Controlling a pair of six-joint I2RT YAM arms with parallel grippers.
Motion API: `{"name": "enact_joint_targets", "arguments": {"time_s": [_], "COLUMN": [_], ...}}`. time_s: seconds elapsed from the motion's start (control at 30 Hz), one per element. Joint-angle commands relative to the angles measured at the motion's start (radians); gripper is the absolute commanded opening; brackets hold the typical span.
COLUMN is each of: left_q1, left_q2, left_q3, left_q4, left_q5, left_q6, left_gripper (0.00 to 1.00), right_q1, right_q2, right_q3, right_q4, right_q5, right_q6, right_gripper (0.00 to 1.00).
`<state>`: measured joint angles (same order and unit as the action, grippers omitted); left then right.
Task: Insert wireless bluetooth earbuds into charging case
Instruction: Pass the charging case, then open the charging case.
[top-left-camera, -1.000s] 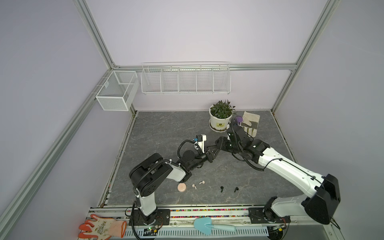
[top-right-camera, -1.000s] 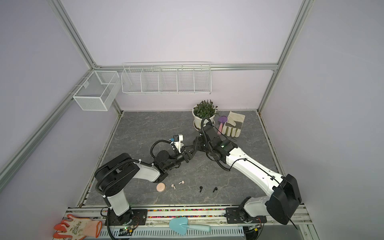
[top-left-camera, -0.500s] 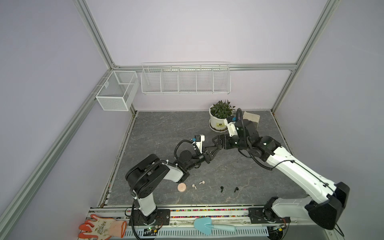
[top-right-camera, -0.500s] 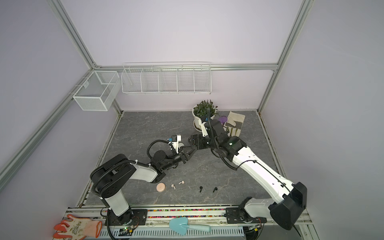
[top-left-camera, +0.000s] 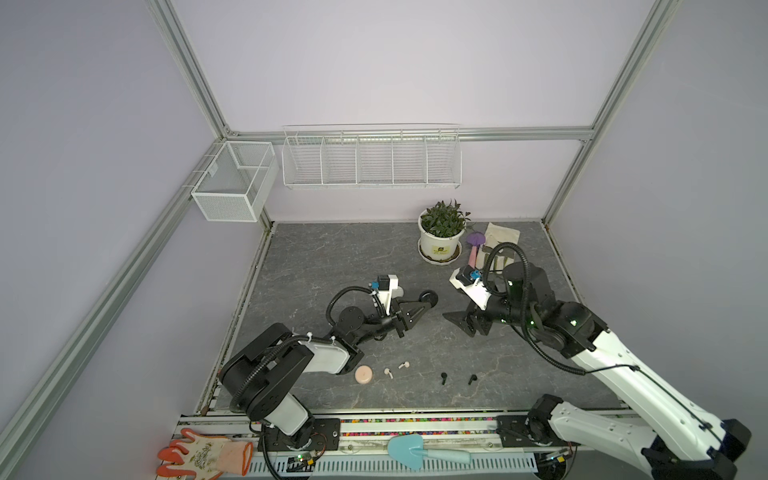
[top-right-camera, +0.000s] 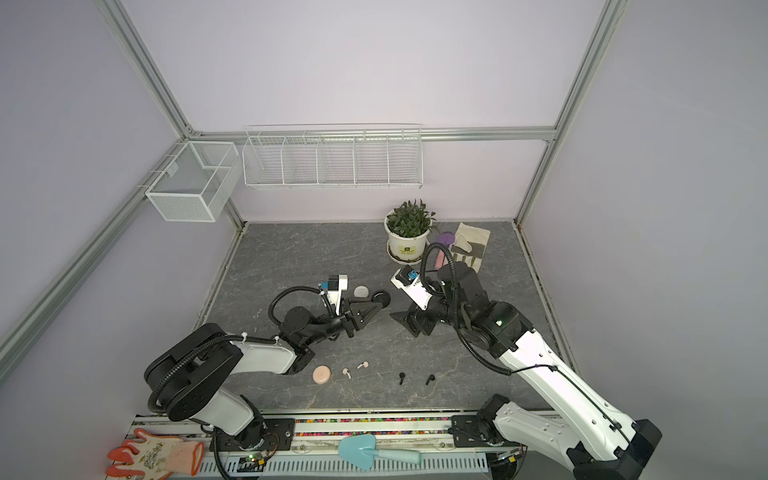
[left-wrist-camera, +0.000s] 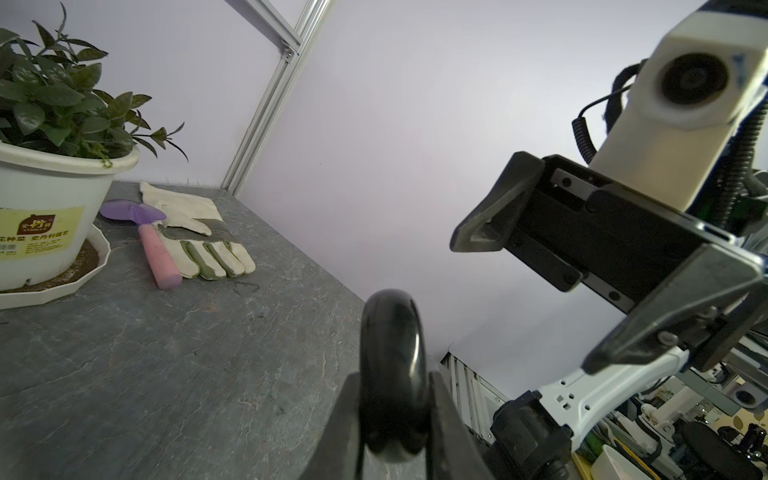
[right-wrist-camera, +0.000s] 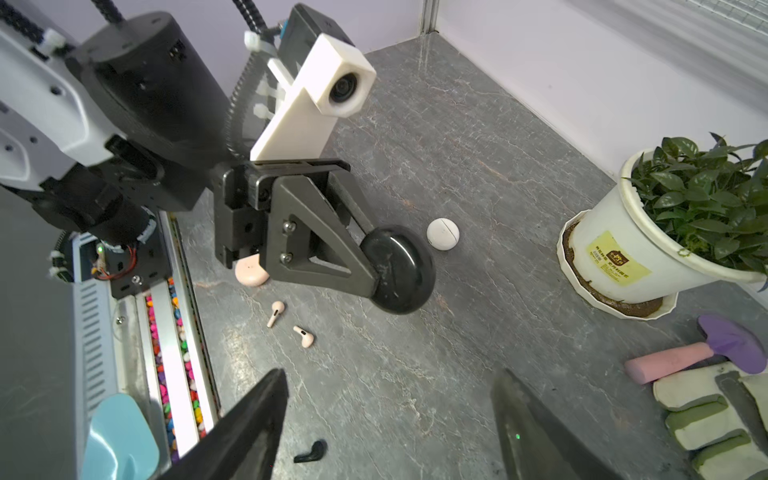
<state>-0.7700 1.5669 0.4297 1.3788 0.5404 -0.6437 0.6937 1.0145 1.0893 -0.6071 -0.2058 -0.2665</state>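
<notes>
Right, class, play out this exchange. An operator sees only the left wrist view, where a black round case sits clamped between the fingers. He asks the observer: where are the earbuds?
Observer: Two black earbuds lie loose on the table, apart from each other, near its front edge.
Operator: Any other earbuds?
Observer: Two pale pink earbuds lie further toward the left arm's base, beside a pink round case.
Operator: Another case anywhere?
Observer: A white round case sits on the table just beyond the left gripper and its black round case.
</notes>
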Motion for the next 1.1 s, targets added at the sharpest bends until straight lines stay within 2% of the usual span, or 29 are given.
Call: {"name": "enact_joint_targets", "arguments": {"time_s": [0.0, 0.3, 0.7, 1.07], "left_q1": [0.010, 0.009, 0.009, 0.009], "left_q2": [-0.016, -0.009, -0.002, -0.010], "left_q3": [-0.011, -0.008, -0.004, -0.014], "left_q4": [0.039, 0.039, 0.039, 0.037], "left_q5": [0.036, 0.066, 0.079, 0.081], "left_q6": [0.037, 0.039, 0.019, 0.021], "left_gripper": [0.00, 0.00, 0.00, 0.00], "right_q1": [0.015, 0.018, 0.016, 0.016], "right_q2": [0.027, 0.106, 0.159, 0.164], "right_q3": [-0.020, 0.023, 0.029, 0.039], "right_q4": [0.028, 0.090, 0.184, 0.185], "right_q5": [0.009, 0.045, 0.089, 0.197], "right_q6": [-0.129, -0.174, -0.157, -0.150], "right_gripper": [0.80, 0.79, 0.77, 0.76]}}
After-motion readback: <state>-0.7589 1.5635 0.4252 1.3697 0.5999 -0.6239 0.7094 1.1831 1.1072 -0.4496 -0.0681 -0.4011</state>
